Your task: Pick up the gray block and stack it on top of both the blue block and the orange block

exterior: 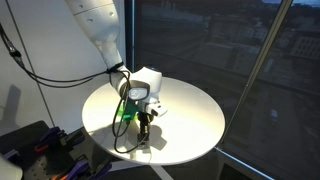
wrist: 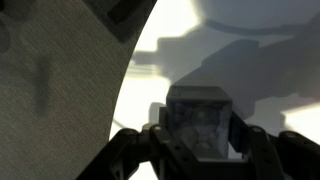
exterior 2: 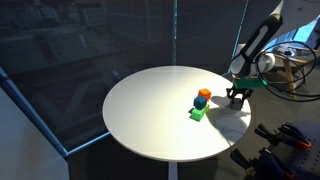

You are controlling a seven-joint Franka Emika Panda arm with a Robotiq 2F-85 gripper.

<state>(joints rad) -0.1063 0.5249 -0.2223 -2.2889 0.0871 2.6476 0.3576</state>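
At table [exterior 2: 150, 120] edge | jaws round gray blk [wrist: 200, 118] | grip unclear | orange [exterior 2: 204, 93] behind blue [exterior 2: 202, 102]

Cam setup: two exterior, one wrist, all aimed at the round table [exterior: 195, 100].
Both exterior views stand off the table, above its top, tilted down, mid-range, and share the whole tabletop. In an exterior view the gripper [exterior: 146, 128] sits at the table's near-left edge; in an exterior view it sits at the table's right edge [exterior 2: 237, 98]. Wrist view: very close, over the table's rim.
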